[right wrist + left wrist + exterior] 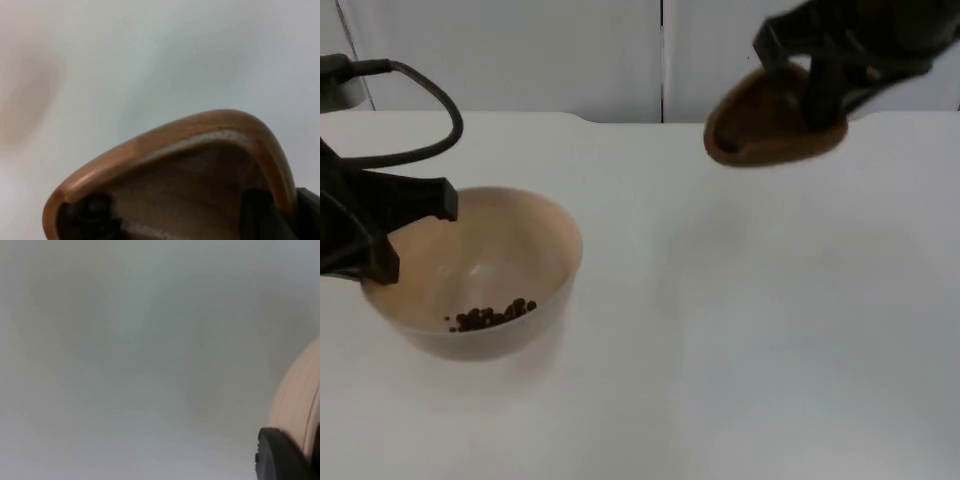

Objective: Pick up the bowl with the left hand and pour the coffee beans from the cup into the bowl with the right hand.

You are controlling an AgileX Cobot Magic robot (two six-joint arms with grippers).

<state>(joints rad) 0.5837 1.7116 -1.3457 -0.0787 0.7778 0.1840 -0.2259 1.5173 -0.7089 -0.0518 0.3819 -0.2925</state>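
Beans [492,317] lie in the bowl [535,235] (left gripper [405,235] clamping its rim); right gripper [817,95] grips the cup [760,135].

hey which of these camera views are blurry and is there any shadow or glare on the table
Top view: mostly sharp at the bowl and its coffee beans, while the cup in the right gripper is smeared; soft shadow under the bowl, no harsh glare. Left wrist view: hazy table, bowl wall soft beside the left gripper. Right wrist view: cup rim close and out of focus.
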